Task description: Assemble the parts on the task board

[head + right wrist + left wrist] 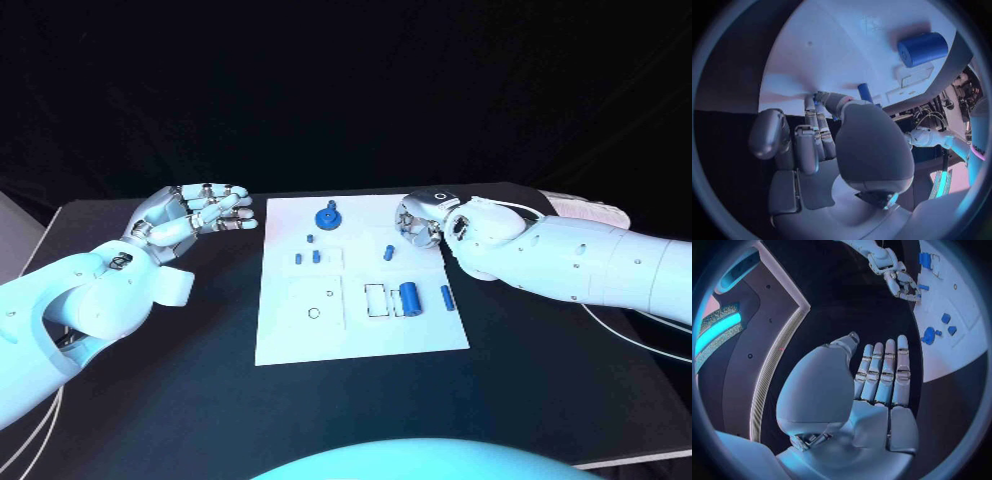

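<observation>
The white task board (361, 330) lies in the middle of the table. On it are a blue knob (329, 215), small blue pegs (312, 240) (300, 258), a tilted blue peg (389, 252), a blue cylinder (410, 297) and a short peg (446, 297). My right hand (426, 222) is at the board's far right corner, fingertips (816, 98) down on the board. The tilted peg (865, 92) lies just beside its thumb, not between the fingers. My left hand (195, 215) hovers left of the board, fingers loosely curled, holding nothing (879, 375).
Outlined slots (378, 300) sit beside the cylinder (922, 48), and a small ring mark (315, 313) is near the board's front left. Black table (173, 400) surrounds the board. A white object (584, 212) lies at the far right behind my right arm.
</observation>
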